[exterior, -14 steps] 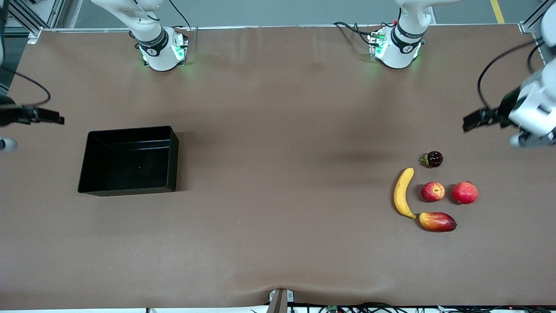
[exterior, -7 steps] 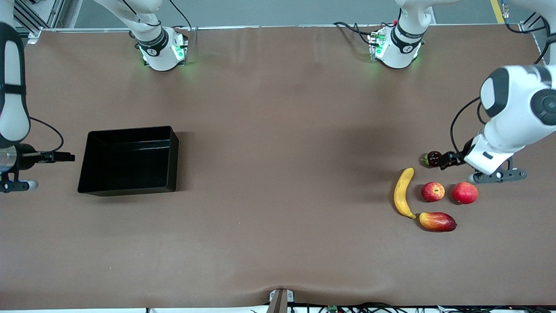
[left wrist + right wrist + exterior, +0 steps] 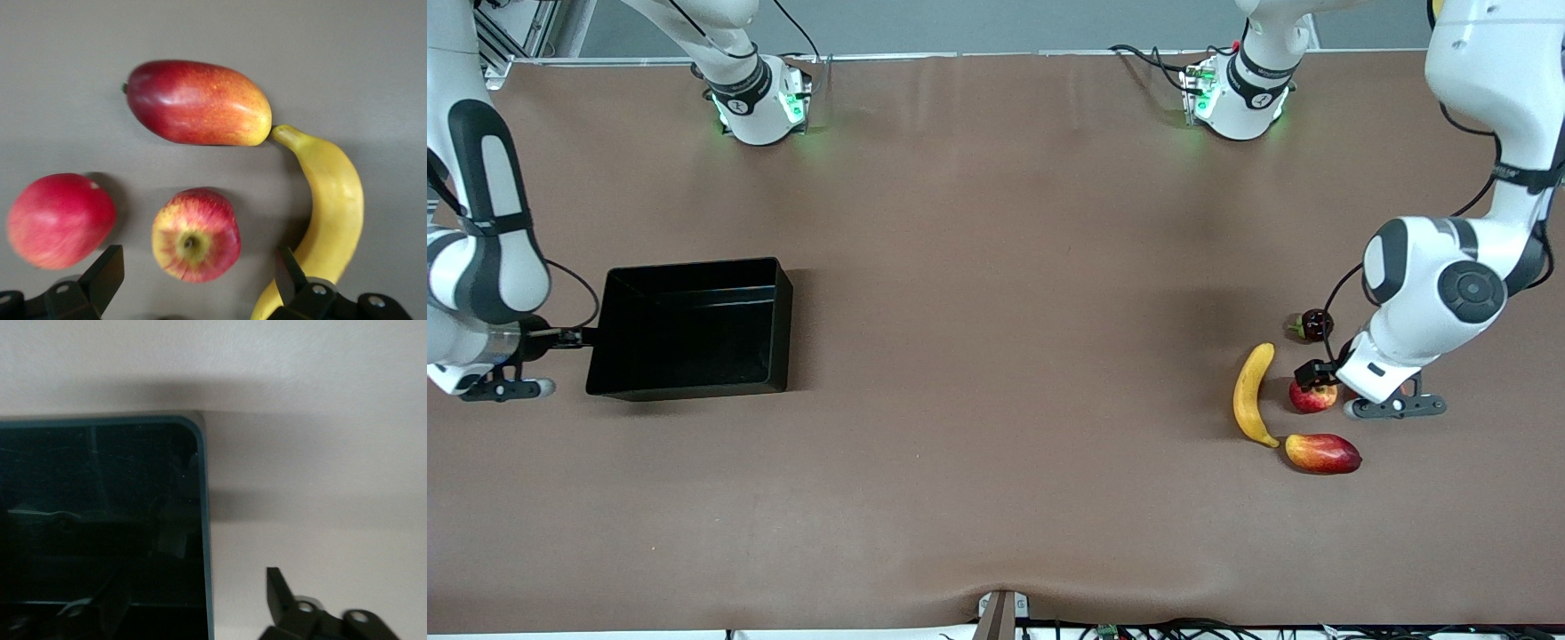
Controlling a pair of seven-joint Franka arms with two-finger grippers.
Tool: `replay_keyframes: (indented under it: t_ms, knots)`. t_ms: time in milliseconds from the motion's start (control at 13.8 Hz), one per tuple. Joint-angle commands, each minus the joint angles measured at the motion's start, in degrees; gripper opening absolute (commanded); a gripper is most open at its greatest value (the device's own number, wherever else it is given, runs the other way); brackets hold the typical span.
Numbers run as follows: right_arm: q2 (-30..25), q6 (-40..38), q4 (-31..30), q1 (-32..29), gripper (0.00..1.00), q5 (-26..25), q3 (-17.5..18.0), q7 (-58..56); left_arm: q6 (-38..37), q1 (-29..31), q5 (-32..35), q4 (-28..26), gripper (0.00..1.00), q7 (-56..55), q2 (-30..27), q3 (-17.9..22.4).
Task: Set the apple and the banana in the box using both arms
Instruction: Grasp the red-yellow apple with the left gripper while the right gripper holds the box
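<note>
The apple (image 3: pixel 1313 398) (image 3: pixel 195 233), small and red with yellow streaks, lies on the table at the left arm's end. The long yellow banana (image 3: pixel 1249 396) (image 3: pixel 333 200) lies beside it. My left gripper (image 3: pixel 1309 373) (image 3: pixel 198 267) hangs open just over the apple, one finger on the banana's side and the other on the round red fruit's side, neither touching. The black box (image 3: pixel 694 267) (image 3: pixel 203 507) sits toward the right arm's end. My right gripper (image 3: pixel 578 338) (image 3: pixel 190 600) is open astride the box's end wall, with one finger inside and one outside.
A red-yellow mango (image 3: pixel 1322 452) (image 3: pixel 197 101) lies nearer the front camera than the apple, touching the banana's tip. A larger round red fruit (image 3: pixel 60 220) sits beside the apple under the left hand. A small dark fruit (image 3: pixel 1316 324) lies farther from the camera.
Both arms swung in from the table's ends. The left gripper came down over the apple. The right gripper reached the box's end wall.
</note>
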Motion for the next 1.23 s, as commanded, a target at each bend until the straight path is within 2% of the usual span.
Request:
replay_keyframes:
  t_ms: [0, 72, 145, 580, 652, 797, 870, 942, 1014, 1087, 1159]
  knots:
    - [-1.23, 2.80, -3.08, -1.22, 0.13, 0.41, 0.50, -5.09, 0.83, 0.53, 1.03, 1.63, 1.00, 0.61, 2.73, -0.27]
    - [-1.15, 2.81, -3.08, -1.57, 0.03, 0.41, 0.59, -5.89, 0.83, 0.53, 1.12, 1.63, 1.00, 0.78, 3.34, -0.19]
    - [-1.15, 2.81, -3.08, -1.40, 0.00, 0.41, 0.59, -5.90, 0.91, 0.53, 1.21, 1.63, 1.00, 0.96, 4.13, -0.10]
    - [-1.76, 1.84, -2.38, -0.79, 0.00, 0.50, 0.94, -5.55, 2.41, 2.12, 2.88, 2.86, 1.00, 1.22, 7.13, -0.18]
    - [-2.28, -0.42, -0.99, -0.44, 0.00, 0.59, 1.29, -5.20, 2.58, 2.20, 2.88, 2.77, 1.00, 1.22, 7.22, -0.18]
    - [-2.29, -10.41, 5.49, 1.14, 0.00, 5.39, 1.99, -1.62, 2.59, 2.12, 2.88, 2.86, 1.00, 1.22, 7.30, -0.18]
    - [-2.20, -14.73, 8.23, 2.36, 0.00, 7.69, 1.99, 0.93, 2.59, 2.03, 2.88, 2.86, 0.79, 1.22, 7.57, -0.18]
    - [-2.29, -17.12, 9.99, 4.03, 0.00, 9.01, 1.99, 3.39, 2.59, 2.12, 2.88, 2.95, 0.47, 1.31, 7.57, -0.18]
    - [-2.38, -18.02, 10.53, 5.96, 0.00, 9.99, 2.08, 6.29, 2.59, 2.03, 2.88, 2.86, 0.05, 1.31, 7.39, -0.18]
    - [-2.46, -18.63, 10.63, 7.55, 0.00, 12.17, 2.08, 9.71, 2.59, 1.94, 2.88, 2.95, 0.00, 1.57, 7.13, -0.27]
    - [-2.55, -19.16, 10.63, 9.74, 0.00, 15.15, 2.08, 12.70, 2.50, 1.94, 2.88, 2.95, 0.00, 1.75, 6.69, -0.36]
